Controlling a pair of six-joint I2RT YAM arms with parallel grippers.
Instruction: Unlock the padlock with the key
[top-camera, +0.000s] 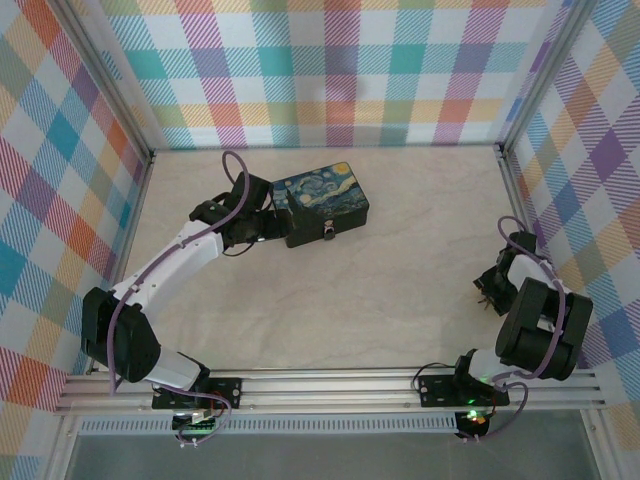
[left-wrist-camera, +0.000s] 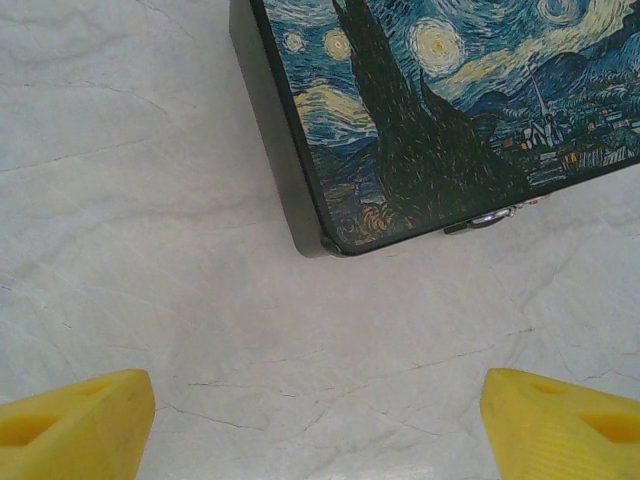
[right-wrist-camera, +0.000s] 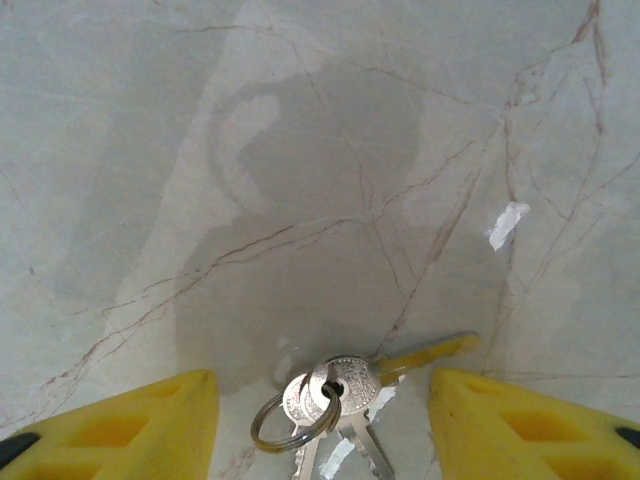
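Note:
A bunch of silver keys (right-wrist-camera: 340, 390) on a split ring lies flat on the marble table, one key pointing right. My right gripper (right-wrist-camera: 322, 420) hangs just over it, and its yellow fingers (right-wrist-camera: 150, 425) stand on either side of the bunch without touching it. In the top view the right gripper (top-camera: 490, 290) is at the table's right side. The padlock (top-camera: 328, 232) is a tiny shape on the front wall of the starry-night tin (top-camera: 322, 203). My left gripper (top-camera: 272, 222) is open at the tin's left corner, with bare table between its yellow fingertips (left-wrist-camera: 75, 425).
The tin (left-wrist-camera: 440, 110) fills the upper right of the left wrist view, with a bit of metal fitting (left-wrist-camera: 485, 218) at its front edge. Plaid walls enclose the table on three sides. A scrap of white tape (right-wrist-camera: 507, 224) lies beyond the keys.

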